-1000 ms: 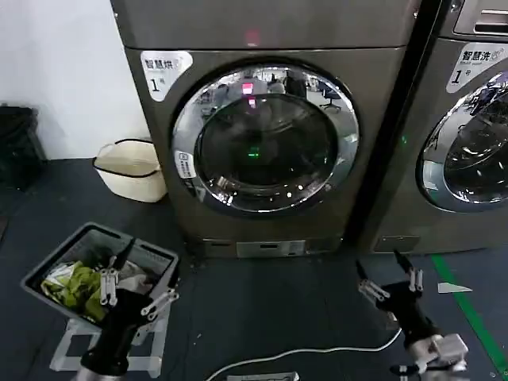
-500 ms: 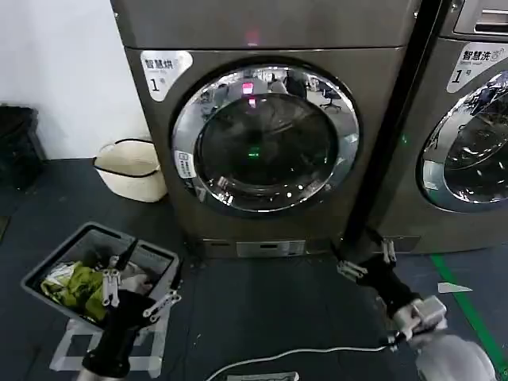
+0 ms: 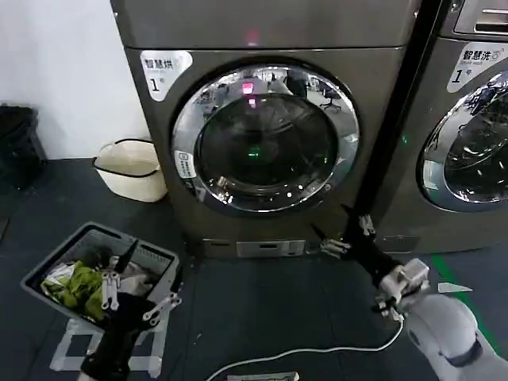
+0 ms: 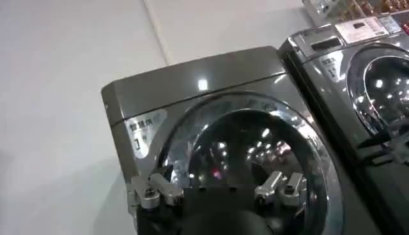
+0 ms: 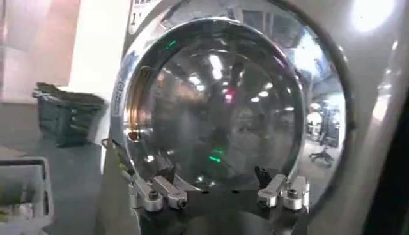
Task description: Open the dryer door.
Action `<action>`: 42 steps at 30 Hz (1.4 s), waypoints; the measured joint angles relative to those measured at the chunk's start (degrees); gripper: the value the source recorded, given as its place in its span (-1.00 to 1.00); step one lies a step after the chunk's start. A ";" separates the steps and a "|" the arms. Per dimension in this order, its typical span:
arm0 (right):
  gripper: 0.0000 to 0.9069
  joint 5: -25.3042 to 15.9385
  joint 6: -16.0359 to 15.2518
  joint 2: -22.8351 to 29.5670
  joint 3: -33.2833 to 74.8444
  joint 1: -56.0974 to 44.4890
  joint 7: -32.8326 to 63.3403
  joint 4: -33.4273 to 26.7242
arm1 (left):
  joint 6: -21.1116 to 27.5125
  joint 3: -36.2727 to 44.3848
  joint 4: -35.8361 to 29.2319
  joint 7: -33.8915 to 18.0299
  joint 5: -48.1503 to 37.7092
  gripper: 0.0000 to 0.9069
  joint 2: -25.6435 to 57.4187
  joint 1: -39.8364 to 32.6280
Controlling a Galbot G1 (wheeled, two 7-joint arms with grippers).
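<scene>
The grey dryer has a round chrome-rimmed glass door, and the door sits shut against its front. My right gripper is open and hangs just in front of the dryer's lower right, below the door rim and touching nothing. In the right wrist view the door looms close beyond that gripper. My left gripper is open and low at the left, above the laundry basket. Its wrist view looks up at the dryer past the open gripper.
A second machine stands against the dryer's right side. A grey basket of clothes sits on the floor at the left, with a cream tub behind it. A white cable and green tape lie on the floor.
My right gripper has risen from the floor at the right and moved forward and left, up to the dryer's lower right front. The left arm has barely moved.
</scene>
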 joint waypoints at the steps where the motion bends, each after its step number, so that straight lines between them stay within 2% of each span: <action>1: 1.00 0.35 0.00 -0.21 -0.84 1.15 -0.06 -0.42 | -0.02 0.00 -0.10 0.01 0.02 1.00 -0.06 0.08; 26: 1.00 5.32 0.34 -0.69 -16.49 20.93 -2.65 -9.43 | -0.32 -0.25 -0.62 0.11 0.82 1.00 -1.12 0.84; 42: 1.00 6.51 0.11 2.44 -26.42 31.85 -2.65 -15.52 | -0.36 -0.31 -0.80 0.22 0.87 1.00 -1.26 0.99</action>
